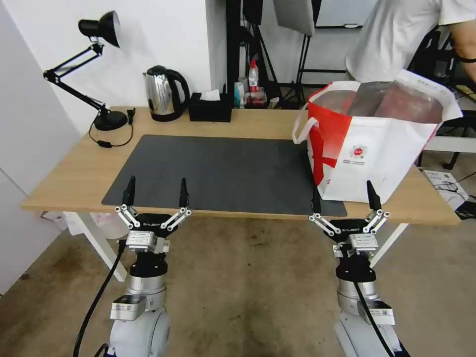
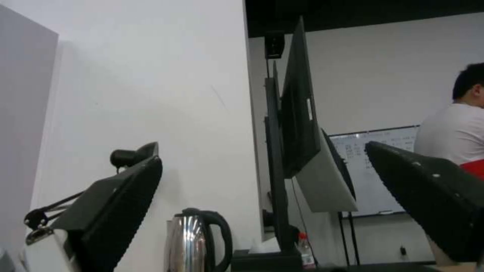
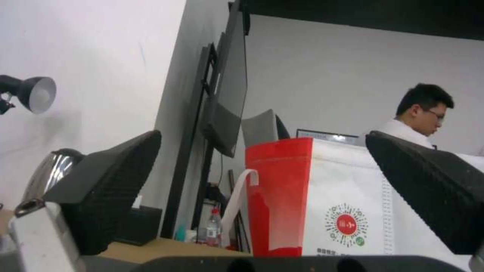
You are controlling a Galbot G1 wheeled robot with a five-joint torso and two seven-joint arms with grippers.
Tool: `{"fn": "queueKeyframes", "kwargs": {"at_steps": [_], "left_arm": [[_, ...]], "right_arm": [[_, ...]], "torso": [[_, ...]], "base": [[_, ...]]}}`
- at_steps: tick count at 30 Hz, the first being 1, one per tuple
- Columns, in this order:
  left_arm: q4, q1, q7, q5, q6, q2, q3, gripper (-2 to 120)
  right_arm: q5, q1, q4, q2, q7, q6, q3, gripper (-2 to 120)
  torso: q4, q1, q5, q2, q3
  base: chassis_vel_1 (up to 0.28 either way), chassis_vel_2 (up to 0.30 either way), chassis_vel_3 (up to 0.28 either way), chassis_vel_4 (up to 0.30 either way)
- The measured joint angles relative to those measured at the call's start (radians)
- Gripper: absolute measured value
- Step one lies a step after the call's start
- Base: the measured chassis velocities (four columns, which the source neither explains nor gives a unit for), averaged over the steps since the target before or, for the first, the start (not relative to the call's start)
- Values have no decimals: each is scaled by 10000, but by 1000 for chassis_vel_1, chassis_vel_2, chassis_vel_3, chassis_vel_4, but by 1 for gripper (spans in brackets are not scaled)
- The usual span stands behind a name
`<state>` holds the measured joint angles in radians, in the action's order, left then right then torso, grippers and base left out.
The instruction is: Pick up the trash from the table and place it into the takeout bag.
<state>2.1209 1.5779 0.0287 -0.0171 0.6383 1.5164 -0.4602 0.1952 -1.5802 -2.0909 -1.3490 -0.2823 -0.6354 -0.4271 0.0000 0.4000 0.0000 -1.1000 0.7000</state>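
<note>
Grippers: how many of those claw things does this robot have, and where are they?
2. The left gripper hangs open at the table's near edge, before the dark mat. The right gripper hangs open at the same edge, just in front of the takeout bag.

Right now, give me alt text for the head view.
A white and red takeout bag stands at the right end of a wooden table; a left tool and a right tool, both open, hover at its near edge.

white wall (image 1: pixel 163 29), stained concrete floor (image 1: pixel 248 287)
</note>
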Motion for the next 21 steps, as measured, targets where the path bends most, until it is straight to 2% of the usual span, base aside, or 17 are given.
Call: {"fn": "queueKeyframes", "kwargs": {"at_steps": [21], "left_arm": [[0,0,0,0,0,0,0,100]], "right_arm": [[0,0,0,0,0,0,0,100]], "torso": [[0,0,0,0,0]], "base": [[0,0,0,0]]}}
